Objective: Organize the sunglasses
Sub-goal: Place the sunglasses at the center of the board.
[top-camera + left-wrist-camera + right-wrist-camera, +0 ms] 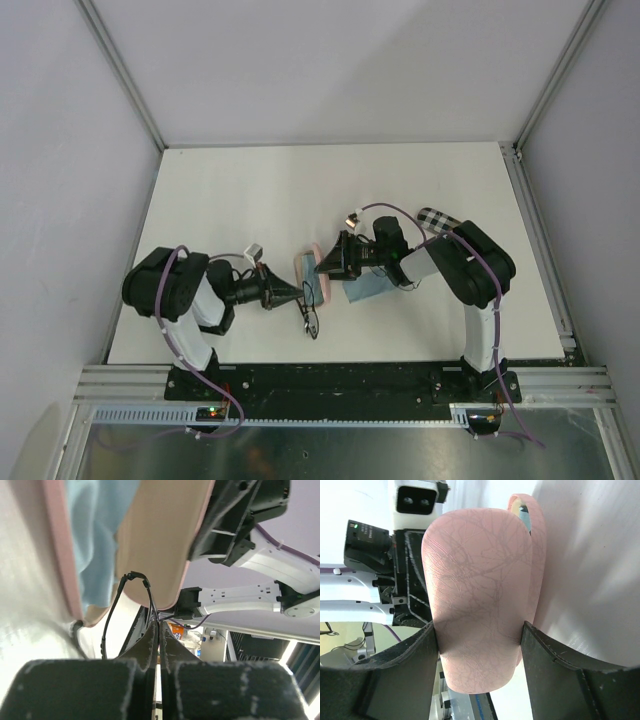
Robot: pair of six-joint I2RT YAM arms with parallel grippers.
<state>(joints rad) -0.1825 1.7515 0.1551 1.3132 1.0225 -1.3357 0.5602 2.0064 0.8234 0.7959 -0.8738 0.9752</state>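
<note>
One pair of sunglasses (312, 322) sits nearest the arm bases, its thin wire frame pinched in the closed left gripper (299, 297). Just beyond, the right gripper (325, 265) clamps one shell of an open pink case (470, 580) between its fingers. A light blue cloth (366, 290) lies under that arm.

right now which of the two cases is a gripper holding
The pink case, clamped in the right gripper. The black-and-white checkered case lies on the table beyond the right arm, with no gripper on it.
</note>
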